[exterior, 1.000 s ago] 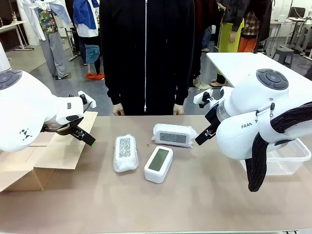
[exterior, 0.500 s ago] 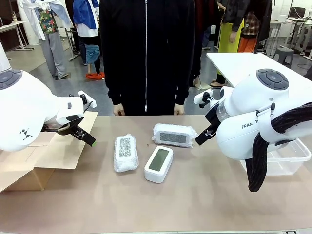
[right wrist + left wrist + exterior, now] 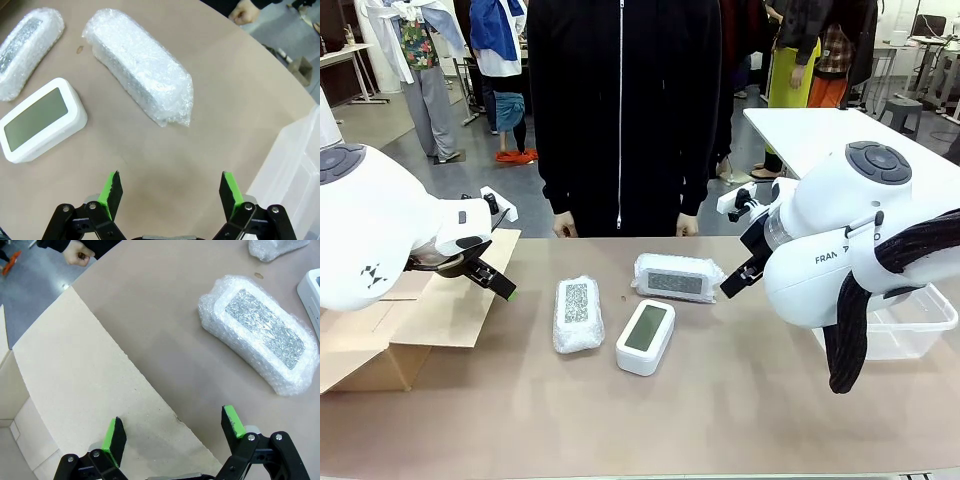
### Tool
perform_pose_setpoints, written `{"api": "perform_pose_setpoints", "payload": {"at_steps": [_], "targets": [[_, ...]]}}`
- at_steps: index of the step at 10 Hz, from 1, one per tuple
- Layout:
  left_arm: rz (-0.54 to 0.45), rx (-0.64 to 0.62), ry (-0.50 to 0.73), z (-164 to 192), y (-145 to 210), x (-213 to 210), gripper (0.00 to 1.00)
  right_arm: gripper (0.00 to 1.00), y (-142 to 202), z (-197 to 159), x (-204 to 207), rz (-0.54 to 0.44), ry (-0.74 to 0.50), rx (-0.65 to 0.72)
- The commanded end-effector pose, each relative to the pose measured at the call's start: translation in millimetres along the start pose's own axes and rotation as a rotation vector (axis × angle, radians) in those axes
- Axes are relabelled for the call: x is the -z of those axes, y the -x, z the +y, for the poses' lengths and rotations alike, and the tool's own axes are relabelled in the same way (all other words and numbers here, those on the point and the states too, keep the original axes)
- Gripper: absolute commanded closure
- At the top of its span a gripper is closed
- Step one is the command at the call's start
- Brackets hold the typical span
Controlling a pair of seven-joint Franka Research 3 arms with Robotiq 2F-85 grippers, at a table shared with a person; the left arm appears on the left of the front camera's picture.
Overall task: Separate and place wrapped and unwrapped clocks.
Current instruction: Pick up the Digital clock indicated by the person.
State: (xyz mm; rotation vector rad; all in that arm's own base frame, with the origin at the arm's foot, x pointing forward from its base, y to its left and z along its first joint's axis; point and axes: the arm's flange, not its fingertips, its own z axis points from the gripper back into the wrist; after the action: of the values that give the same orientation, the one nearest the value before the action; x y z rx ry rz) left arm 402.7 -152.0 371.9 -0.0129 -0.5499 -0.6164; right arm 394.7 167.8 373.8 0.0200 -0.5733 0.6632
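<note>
Tabletop (image 3: 740, 410): brown, runs the full width of the front view. Person (image 3: 620, 120) in a black zip top stands at the far edge, centre, both hands (image 3: 563, 226) loosely closed at the edge.

L arm (image 3: 370, 230) comes in from the left and R arm (image 3: 840, 250) from the right, both held above the tabletop.

Cardboard box (image 3: 430, 310): at the robot's left, flap open and lying toward centre. Clear plastic bin (image 3: 920, 320): at the robot's right, partly behind R arm.

Clocks: all 3 lie on the tabletop at centre, between box and bin.
- Wrapped clock A (image 3: 577, 313): in bubble wrap, screen up, long axis front-to-back, nearest the box flap but apart from it.
- Wrapped clock B (image 3: 677, 277): in bubble wrap, long axis crosswise, farthest back, toward the person.
- Bare clock (image 3: 645, 337): smooth white, grey screen up, just beside A on the robot's right and in front of B. Gap to each, no contact seen.

L pincer (image 3: 172, 427): jaws spread wide, nothing between the green pads, over the flap edge; A lies ahead of it in the wrist view.

R pincer (image 3: 170, 189): jaws spread wide, holding nothing, over bare tabletop; B ahead, bare clock off to one side, bin wall at the other.

Small dark speck (image 3: 620, 297) on the tabletop between A and B.
</note>
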Motion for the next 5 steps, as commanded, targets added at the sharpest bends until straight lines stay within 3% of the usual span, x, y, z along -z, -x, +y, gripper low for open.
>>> {"api": "perform_pose_setpoints", "payload": {"at_steps": [1, 5], "targets": [[0.000, -0.004, 0.000, 1.4, 0.4, 0.0, 0.00, 0.00, 0.0, -0.1, 0.0, 0.000, 0.000, 0.001], [0.000, -0.004, 0.000, 1.4, 0.4, 0.0, 0.00, 0.00, 0.0, -0.1, 0.0, 0.000, 0.000, 0.001]]}}
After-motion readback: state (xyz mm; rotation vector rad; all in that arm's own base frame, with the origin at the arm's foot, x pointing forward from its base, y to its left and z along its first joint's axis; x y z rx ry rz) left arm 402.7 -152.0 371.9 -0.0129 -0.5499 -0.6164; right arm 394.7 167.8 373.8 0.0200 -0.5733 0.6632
